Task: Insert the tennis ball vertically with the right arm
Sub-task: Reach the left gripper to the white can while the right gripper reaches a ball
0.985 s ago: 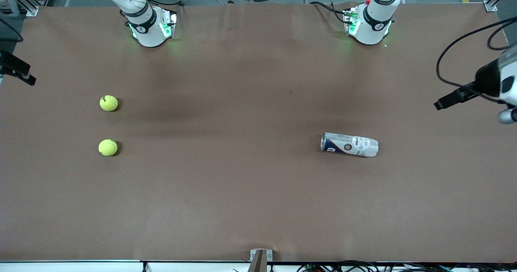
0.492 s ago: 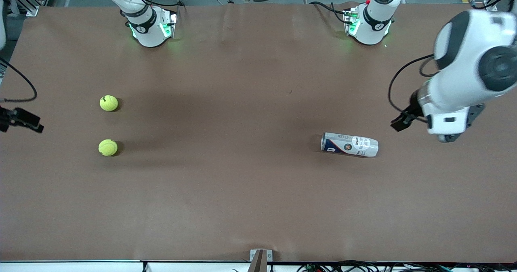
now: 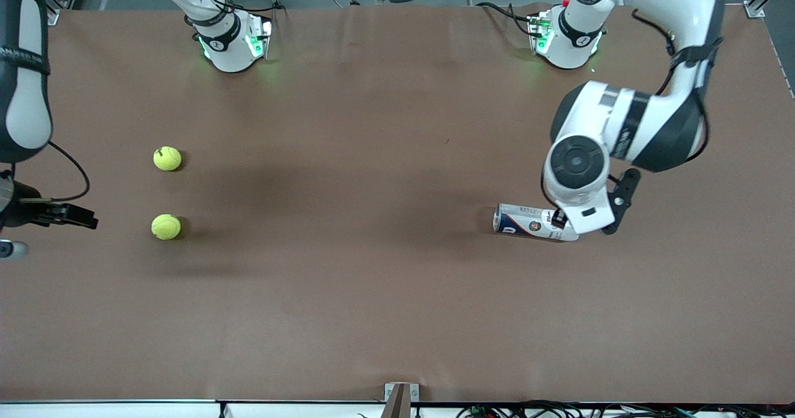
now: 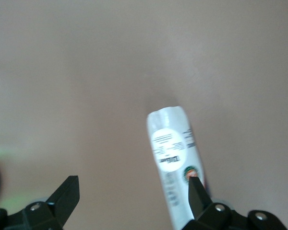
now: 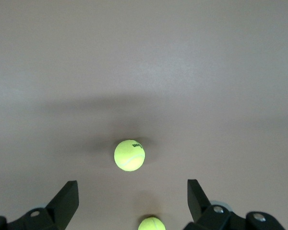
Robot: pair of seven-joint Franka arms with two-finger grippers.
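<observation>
Two fuzzy yellow tennis balls (image 3: 167, 158) (image 3: 166, 227) lie untouched on our brown desk (image 3: 348, 294), the white plastic ball can (image 3: 528, 221) lies sideways under our open, empty left hand (image 4: 132, 201), and our right hand (image 5: 132, 201) hovers open, empty.

No lettering was legible: the can (image 3: 534, 222), right of centre in the front view, bore labels and a round emblem too small to read.
</observation>
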